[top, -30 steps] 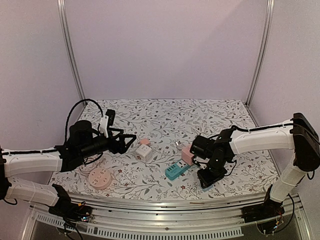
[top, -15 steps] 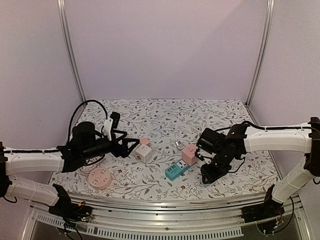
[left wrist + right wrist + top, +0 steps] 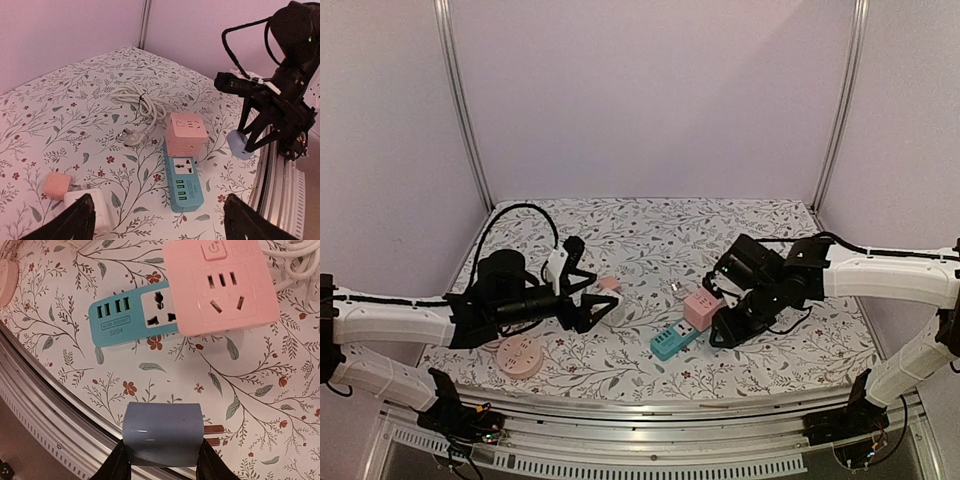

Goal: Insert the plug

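With the right jaws clenched on the plug point(image 3: 162, 432) over the counter point(image 3: 150, 360), its prongs point(image 3: 212, 431) sideways, not facing the pink socket point(image 3: 220, 287), it could jam or slip; the left jaws hang released.

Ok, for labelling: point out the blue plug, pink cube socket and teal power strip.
Blue plug point(image 3: 162, 432), right wrist view, body.
Pink cube socket point(image 3: 220, 290), right wrist view, top face.
Teal power strip point(image 3: 132, 315), right wrist view, top face.
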Motion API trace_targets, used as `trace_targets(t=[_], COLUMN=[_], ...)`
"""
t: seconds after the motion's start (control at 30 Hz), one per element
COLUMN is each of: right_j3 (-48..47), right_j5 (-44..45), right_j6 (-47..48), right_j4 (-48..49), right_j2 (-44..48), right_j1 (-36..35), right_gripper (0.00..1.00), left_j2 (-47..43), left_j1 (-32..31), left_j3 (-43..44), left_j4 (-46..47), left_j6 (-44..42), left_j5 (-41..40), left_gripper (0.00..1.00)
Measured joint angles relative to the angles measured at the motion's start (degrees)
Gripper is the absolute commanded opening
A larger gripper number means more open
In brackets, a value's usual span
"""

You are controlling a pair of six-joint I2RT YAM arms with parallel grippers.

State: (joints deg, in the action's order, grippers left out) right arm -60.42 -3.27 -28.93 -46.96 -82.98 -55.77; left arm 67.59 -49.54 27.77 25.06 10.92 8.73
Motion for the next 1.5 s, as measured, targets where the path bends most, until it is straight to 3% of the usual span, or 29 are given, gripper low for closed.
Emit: trace_targets(t=[0.43, 0.83, 1.1, 1.5], right_j3=[-0.1, -9.9, -7.1, -7.9], right_j5=[-1.2, 0.1, 1.5, 2.6], right_j6=[-4.7, -5.8, -6.2, -6.2], right_j4=[18.6, 20.9, 28.9, 33.1], right_j2=[-1.0, -13.7, -12.5, -13.4], right_j1=[-1.3, -5.5, -6.5, -6.6], right_gripper=[0.30, 0.29, 0.28, 0.29], left_j2=[-0.7, -5.6, -5.7, -5.7], left_j1=[-0.5, -0.6, -0.6, -0.6], left_j3=[3.7, 3.7, 3.7, 3.7], left_j4=[-0.9, -6.1, -6.4, -6.6], left_j6=[15.8, 16.6, 16.6, 16.8], left_j5=[-2.1, -8.7, -9.4, -9.8], left_gripper=[0.85, 0.84, 0.83, 0.81])
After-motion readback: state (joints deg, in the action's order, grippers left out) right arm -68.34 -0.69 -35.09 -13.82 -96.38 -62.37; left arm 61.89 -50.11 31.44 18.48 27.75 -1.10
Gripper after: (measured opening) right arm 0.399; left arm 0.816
